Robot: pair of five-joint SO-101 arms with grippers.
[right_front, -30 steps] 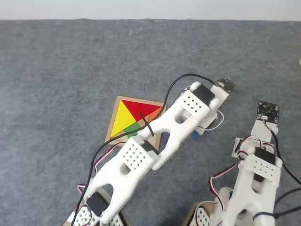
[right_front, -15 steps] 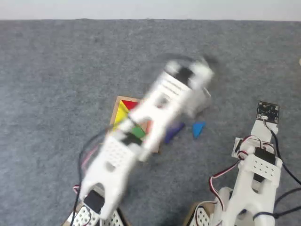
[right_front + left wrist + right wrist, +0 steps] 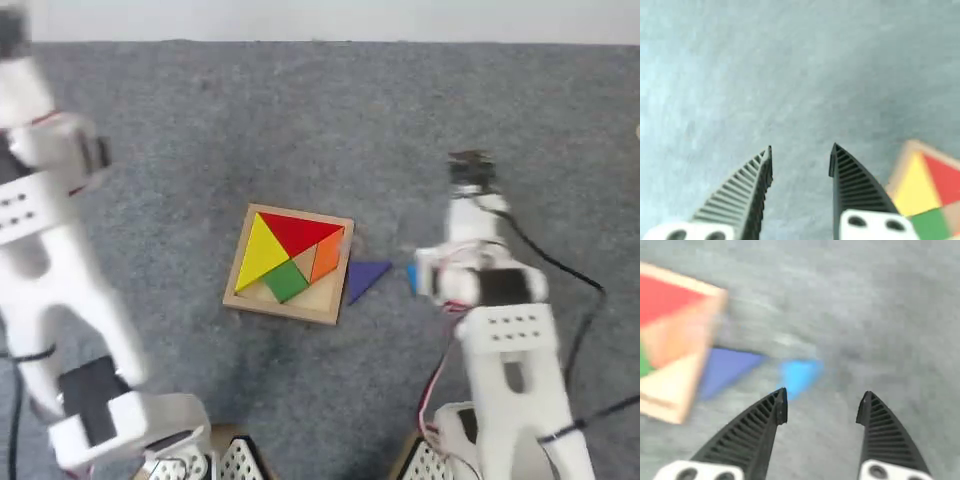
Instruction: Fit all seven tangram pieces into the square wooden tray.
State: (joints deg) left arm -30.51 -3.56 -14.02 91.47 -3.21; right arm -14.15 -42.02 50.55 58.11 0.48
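Right hand (image 3: 824, 395) hangs part open, empty, near the blue piece (image 3: 799, 376) beside the tray (image 3: 283, 309), middle of the carpet (image 3: 450, 100). Left hand (image 3: 801, 150) open, empty too. Next, I'd say: drop, pinch blue, carry it in.

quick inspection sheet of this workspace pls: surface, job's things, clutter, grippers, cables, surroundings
surface: grey carpet
job's things: tray holds yellow, red, orange and green pieces, with part of its floor bare; purple triangle and blue piece lie outside it on the carpet
clutter: nothing seen
grippers: left gripper open over carpet; right gripper open by the blue piece
cables: black cable loops off the right arm
surroundings: pale wall at the far edge
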